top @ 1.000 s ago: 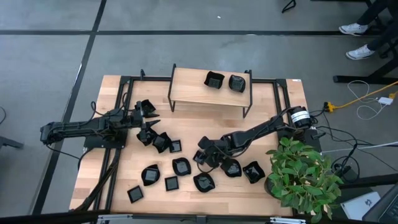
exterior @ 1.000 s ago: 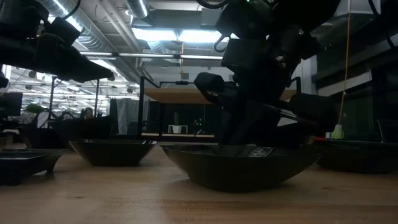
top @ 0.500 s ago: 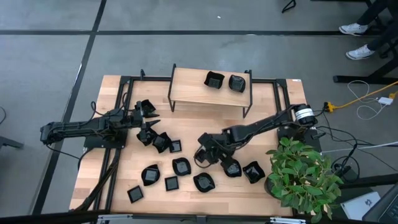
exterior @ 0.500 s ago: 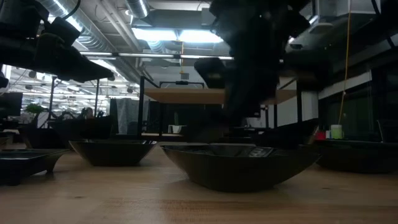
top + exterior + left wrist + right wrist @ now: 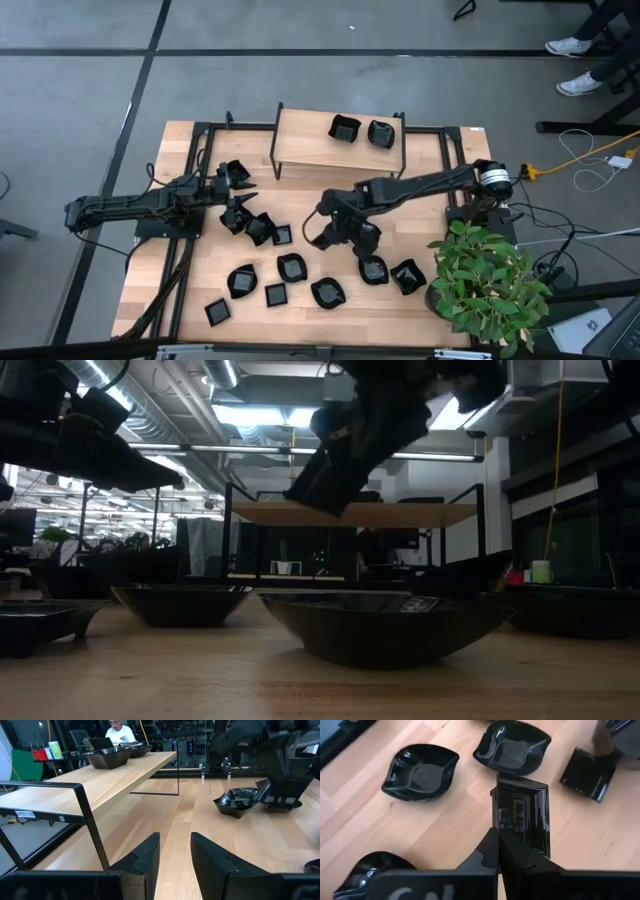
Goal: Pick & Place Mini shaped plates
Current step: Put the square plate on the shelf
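Observation:
Several mini shaped plates, glossy black, lie on the wooden table (image 5: pixel 200 270), among them a wavy one (image 5: pixel 420 772) and another (image 5: pixel 512 752). Two more (image 5: pixel 344 128) (image 5: pixel 381 133) sit on the raised wooden shelf (image 5: pixel 310 150). My right gripper (image 5: pixel 325 230) hangs over the table's middle, well above the wood (image 5: pixel 335 465), shut on a small square plate (image 5: pixel 522 815). My left gripper (image 5: pixel 175 855) waits open at the left, level, near a cluster of plates (image 5: pixel 258 228). My right gripper pinches one side wall (image 5: pixel 496 817) of the square plate between its two fingers (image 5: pixel 512 857). The fingers slant down from above. The plate sticks out beyond the fingertips, tipped steeply on edge, clear of the table and of the other plates.
A black metal frame (image 5: pixel 205 130) runs round the table's far part, and the shelf's legs (image 5: pixel 398 165) stand behind my right gripper. A potted plant (image 5: pixel 485 285) fills the near right corner. Bare wood shows between shelf and plates (image 5: pixel 300 200).
My right gripper has risen from among the plates on the table, shifted toward the far edge and rolled. The square plate has come up with it, lifted clear of the wood. My left arm has kept still.

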Robot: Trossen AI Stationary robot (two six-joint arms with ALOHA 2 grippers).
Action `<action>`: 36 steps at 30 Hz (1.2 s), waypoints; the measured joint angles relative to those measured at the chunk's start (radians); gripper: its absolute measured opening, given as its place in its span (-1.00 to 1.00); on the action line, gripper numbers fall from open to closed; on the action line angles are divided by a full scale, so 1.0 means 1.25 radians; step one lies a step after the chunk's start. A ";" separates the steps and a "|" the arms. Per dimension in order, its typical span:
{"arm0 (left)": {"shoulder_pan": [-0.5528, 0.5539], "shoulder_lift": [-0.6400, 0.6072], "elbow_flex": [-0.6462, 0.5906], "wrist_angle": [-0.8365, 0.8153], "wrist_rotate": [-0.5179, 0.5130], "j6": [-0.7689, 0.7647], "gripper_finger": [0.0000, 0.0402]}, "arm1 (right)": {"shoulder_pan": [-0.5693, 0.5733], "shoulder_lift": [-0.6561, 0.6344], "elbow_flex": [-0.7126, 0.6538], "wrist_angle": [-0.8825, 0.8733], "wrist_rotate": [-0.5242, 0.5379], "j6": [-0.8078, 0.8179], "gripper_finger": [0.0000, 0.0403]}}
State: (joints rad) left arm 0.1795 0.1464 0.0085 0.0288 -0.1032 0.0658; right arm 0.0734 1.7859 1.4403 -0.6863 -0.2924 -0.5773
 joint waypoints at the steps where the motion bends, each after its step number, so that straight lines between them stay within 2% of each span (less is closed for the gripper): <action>1: 0.000 0.000 0.000 0.000 0.000 0.000 -0.48 | -0.001 0.000 0.015 -0.025 0.000 0.003 -0.98; 9: 0.000 0.000 0.000 0.000 0.000 0.000 -0.48 | -0.026 0.000 0.144 -0.201 -0.001 0.013 -0.98; 16: 0.000 0.000 0.000 0.000 0.000 0.000 -0.48 | -0.081 0.000 0.224 -0.234 0.000 0.006 -0.97; 36: 0.000 0.000 0.000 0.000 0.000 0.000 -0.48 | -0.309 0.003 0.246 0.075 0.003 0.011 -0.97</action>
State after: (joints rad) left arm 0.1795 0.1463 0.0085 0.0284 -0.1036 0.0658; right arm -0.3130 1.7896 1.7473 -0.5929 -0.2882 -0.5640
